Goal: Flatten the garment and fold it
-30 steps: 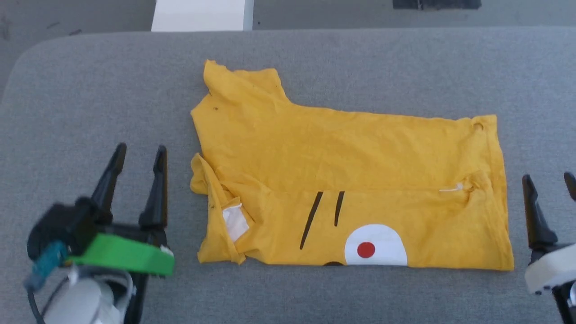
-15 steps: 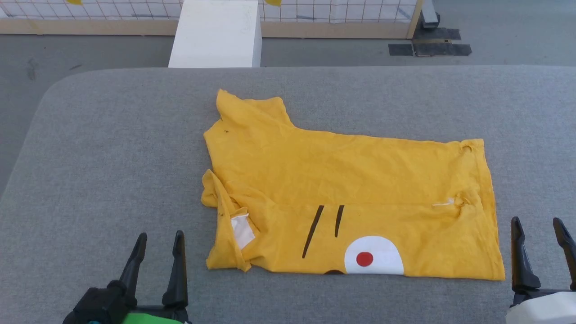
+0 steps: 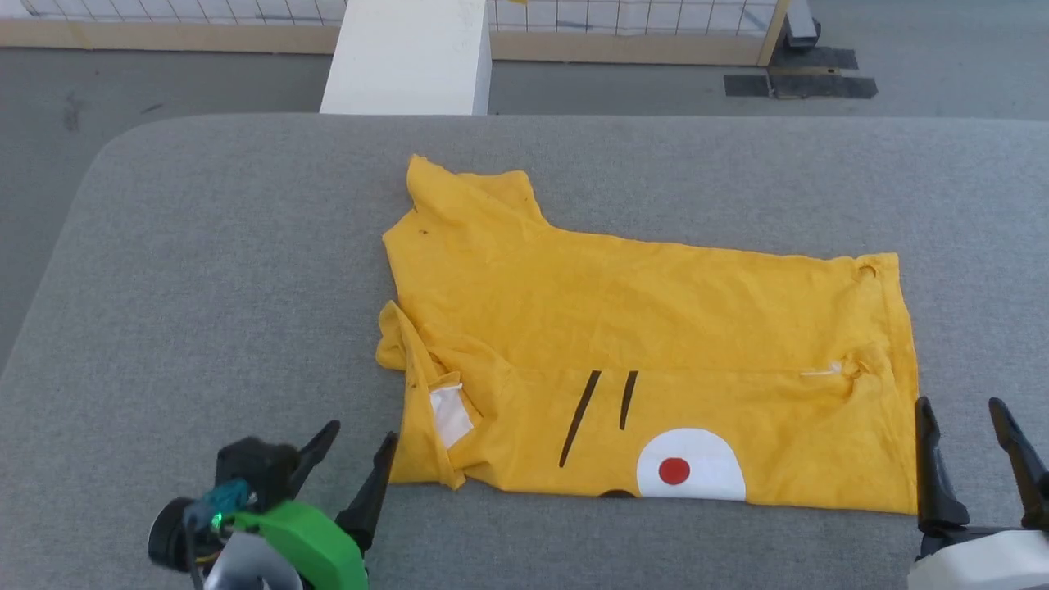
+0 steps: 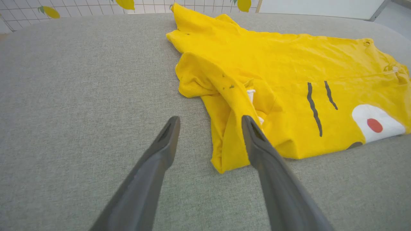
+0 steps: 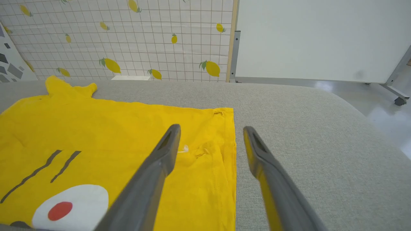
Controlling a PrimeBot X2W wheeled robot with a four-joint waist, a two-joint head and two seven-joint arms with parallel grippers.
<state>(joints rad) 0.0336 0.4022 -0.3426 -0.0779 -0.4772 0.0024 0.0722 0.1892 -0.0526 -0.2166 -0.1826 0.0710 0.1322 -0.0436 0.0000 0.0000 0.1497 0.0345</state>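
Note:
The yellow T-shirt (image 3: 647, 344) lies folded lengthwise on the grey table (image 3: 205, 270), one sleeve pointing to the far side, its white neck patch at the left end and the white patch with a red dot on the near edge. My left gripper (image 3: 361, 434) is open just left of the shirt's near left corner; in the left wrist view the left gripper (image 4: 210, 120) has its right finger over the rumpled collar edge of the T-shirt (image 4: 289, 73). My right gripper (image 3: 960, 408) is open at the near right corner; in the right wrist view the right gripper (image 5: 210, 130) straddles the hem of the T-shirt (image 5: 112, 128).
A white block (image 3: 408, 56) stands on the floor behind the table, before a tiled wall with a wooden base (image 3: 164, 33). The table's rounded left corner (image 3: 98, 164) is far from the shirt. A white board (image 5: 321, 38) stands beyond the table on the right.
The head camera shifted slightly. My left gripper has swung right and now points at the shirt's near left corner. The right gripper and the shirt have hardly moved.

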